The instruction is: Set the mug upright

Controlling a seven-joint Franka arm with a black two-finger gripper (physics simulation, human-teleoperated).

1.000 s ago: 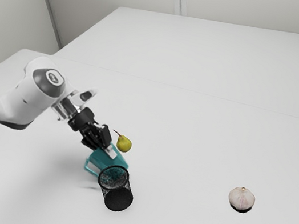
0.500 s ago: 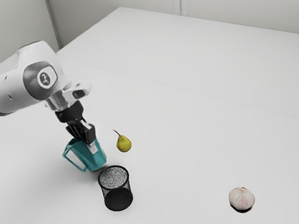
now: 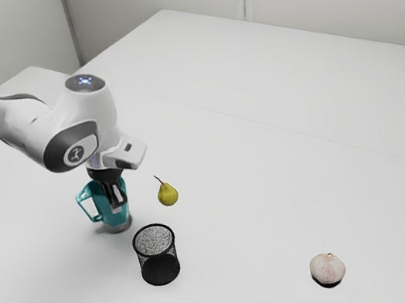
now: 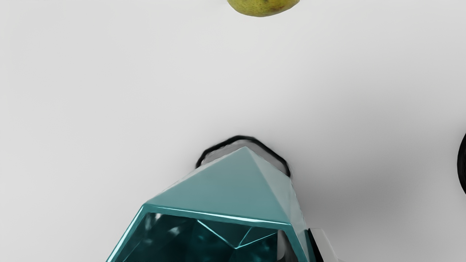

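"The fingers (image 4: 322, 244), how do they stand?"

"Closed on the mug (image 3: 116, 215). In the wrist view one is outside the wall and the other shows inside the opening, so the gripper (image 3: 116, 198) has the wall pinched between them."

"And the mug itself?"

"Below the hand, at the exterior view's left part of the table (image 3: 274, 188). It's close to upright, grey base (image 3: 119, 226) down and mouth up. The handle (image 3: 80, 197) points toward the exterior view's left."

"Is the base resting on the table?"

"It's down at the surface or very near it. I can't tell whether it touches."

"What's around it?"

"A black mesh cup (image 3: 174, 256) stands upright near the mug, on the exterior view's right of it, with a gap between. The yellow-green pear (image 3: 168, 195) lies near too, apart from both, its stem toward the exterior view's left."

"Anything farther off?"

"A garlic bulb (image 3: 327, 268), well apart from the rest, over at the exterior view's right."

"And the arm (image 3: 12, 118)?"

"It reaches in from the exterior view's left, and the hand points down over the mug."
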